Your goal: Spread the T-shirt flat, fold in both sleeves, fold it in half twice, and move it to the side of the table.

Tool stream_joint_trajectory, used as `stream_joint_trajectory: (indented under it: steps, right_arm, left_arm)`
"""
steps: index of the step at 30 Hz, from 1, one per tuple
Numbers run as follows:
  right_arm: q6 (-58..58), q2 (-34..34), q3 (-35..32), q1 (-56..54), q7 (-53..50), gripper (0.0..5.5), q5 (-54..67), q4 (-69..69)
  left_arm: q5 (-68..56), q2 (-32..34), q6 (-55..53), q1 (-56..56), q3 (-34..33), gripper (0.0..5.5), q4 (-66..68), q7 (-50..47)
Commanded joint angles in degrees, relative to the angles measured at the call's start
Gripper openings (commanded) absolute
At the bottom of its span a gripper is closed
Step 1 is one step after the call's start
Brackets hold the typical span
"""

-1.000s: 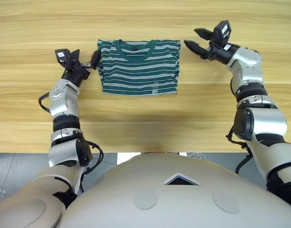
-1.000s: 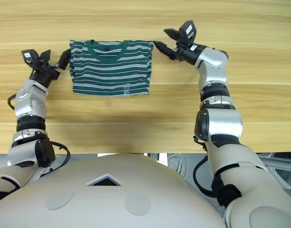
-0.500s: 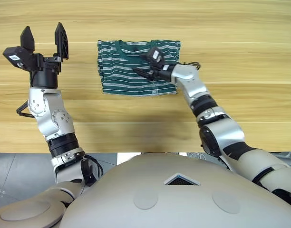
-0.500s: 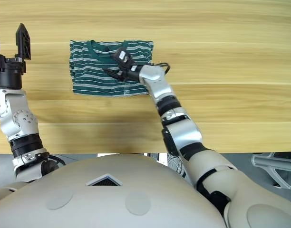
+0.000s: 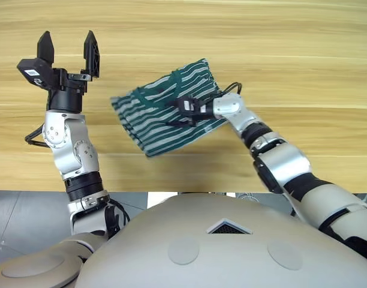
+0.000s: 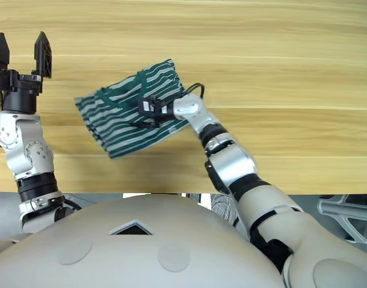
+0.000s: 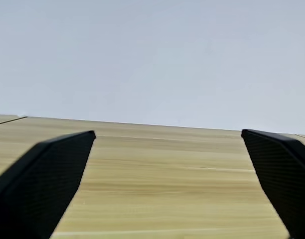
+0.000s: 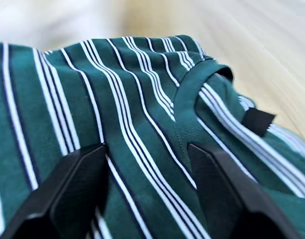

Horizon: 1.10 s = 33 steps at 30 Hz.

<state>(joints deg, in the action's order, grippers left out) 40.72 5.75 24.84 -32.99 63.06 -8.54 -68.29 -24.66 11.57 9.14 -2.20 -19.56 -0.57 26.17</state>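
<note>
Nearest to me, the folded T-shirt (image 5: 149, 123) lies on the wooden table (image 5: 303, 54), in the near part of it and a little to the robot's left. It is green with thin white stripes. It sits askew to the table edges, with one corner pointing toward the near edge.

The right gripper (image 5: 182, 108) rests on top of the shirt, about at its middle. In the right wrist view its two black fingers (image 8: 68, 199) stand apart, and the striped cloth lies rumpled between and under them. So I read this claw as partly open and pressing on the cloth. I cannot tell if it pinches any fabric. The collar (image 8: 207, 82) with a small black tag (image 8: 257, 120) shows just beyond the fingers.

Further on the left, the left gripper (image 5: 68, 41) is held up above the table, well apart from the shirt. Its fingers (image 7: 40, 184) are spread wide and hold nothing; between them I see bare wood.
</note>
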Motion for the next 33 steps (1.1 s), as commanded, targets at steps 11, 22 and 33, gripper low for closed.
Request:
stream_joint_trajectory:
  steps: [11,22,33]
  right_arm:
    - [-2.71,21.85,-17.63,7.15,15.87,3.04,18.51,10.47]
    - [-19.27,13.50,-7.44,5.93,-4.92,3.04,1.34,0.13]
    - [-16.59,3.43,-4.34,0.90,-10.73,3.04,-0.83,-2.91]
  left_arm:
    - [1.60,-0.91,3.56,2.27,4.73,5.37,3.02,0.66]
    - [1.15,-0.34,4.01,3.21,5.16,5.37,4.13,1.03]
    - [1.48,-0.29,5.25,3.86,6.11,5.37,6.49,2.00]
